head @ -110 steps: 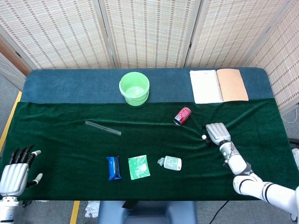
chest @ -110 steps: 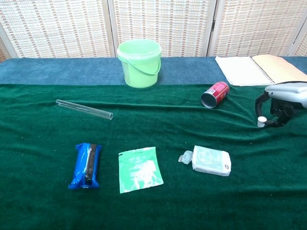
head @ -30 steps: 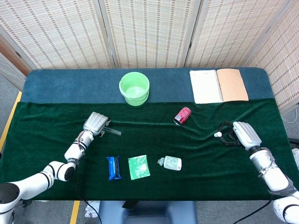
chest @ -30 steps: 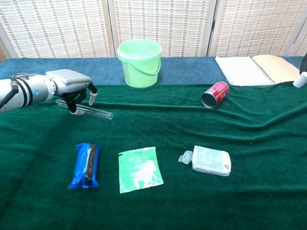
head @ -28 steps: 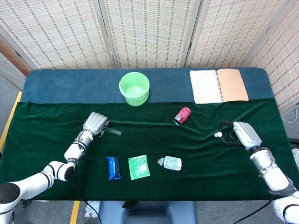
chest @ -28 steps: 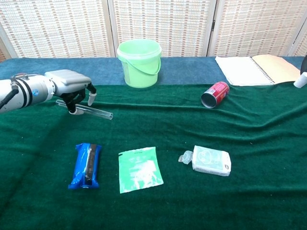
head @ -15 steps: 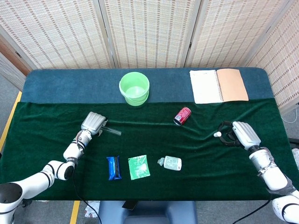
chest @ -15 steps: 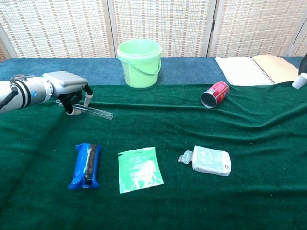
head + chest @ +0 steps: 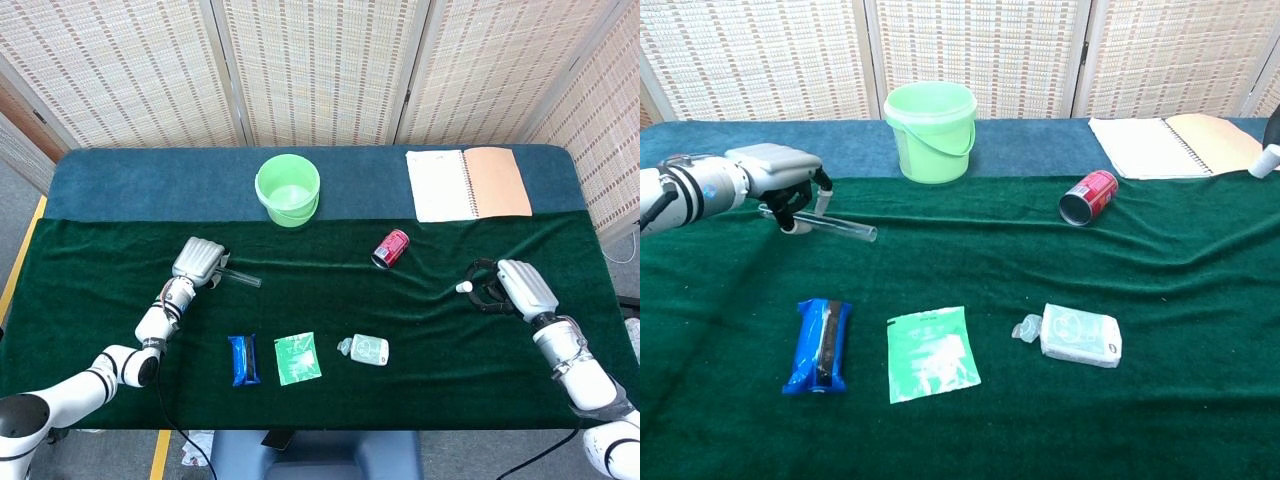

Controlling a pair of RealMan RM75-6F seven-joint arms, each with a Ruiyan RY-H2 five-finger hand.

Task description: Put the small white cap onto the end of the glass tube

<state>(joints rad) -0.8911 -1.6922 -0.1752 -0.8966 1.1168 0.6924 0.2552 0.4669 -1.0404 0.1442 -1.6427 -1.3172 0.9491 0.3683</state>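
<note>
At far left, the left hand (image 9: 775, 170) grips the clear glass tube (image 9: 845, 228), fingers curled round it. Far right, the right hand (image 9: 517, 283) pinches the small white cap (image 9: 462, 287).

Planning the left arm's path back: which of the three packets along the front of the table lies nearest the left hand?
The blue packet, leftmost of the three. The green sachet and the white tissue pack lie farther right of the left hand.

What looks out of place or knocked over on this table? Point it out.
The red soda can lies on its side on the green cloth, its open end facing the chest camera; no spill shows around it. The cloth is rumpled into folds near the can. Nothing else stands out.
</note>
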